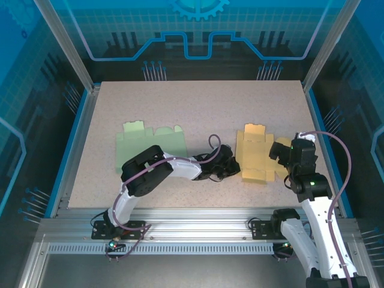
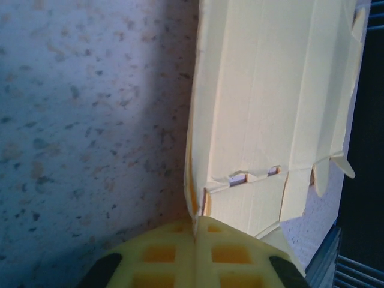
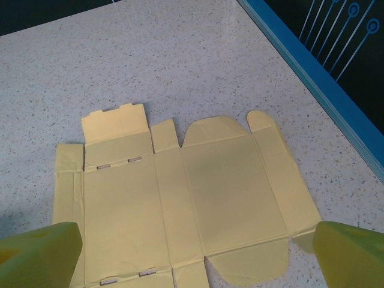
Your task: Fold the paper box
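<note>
Flat on the speckled surface [image 1: 198, 102], right of centre: yellow paper box [image 1: 255, 153], an unfolded die-cut blank of pale, matte card.

From the right wrist camera, spread out as five long panels side by side, parted by straight creases. At the far end, from left to right: a squared tuck flap [image 3: 114, 123] with a notched lip, a small square tab, a broad rounded flap [image 3: 213, 129] and a narrow rounded tab. At the near end, another rounded flap. Short slits along the crease just below the tuck flap, and again near the closest edge.

Reaching in from the left, at the blank's left edge: left claw [image 1: 230, 163], with yellow pads [image 2: 162, 258] pressed tight together and clamped on the card near one corner. That edge raised a little off the surface, as seen from the left wrist camera.

Over the blank's right side: right claw [image 3: 192, 252], with fingers [image 3: 36, 255] spread wide apart, above the card and not touching it.

Further left, well apart from the yellow one: green paper blank [image 1: 150, 144], also flat, partly hidden under the left arm.

Behind the surface: blue backdrop [image 1: 198, 36] with a cyan gear and circuit-line graphics.
</note>
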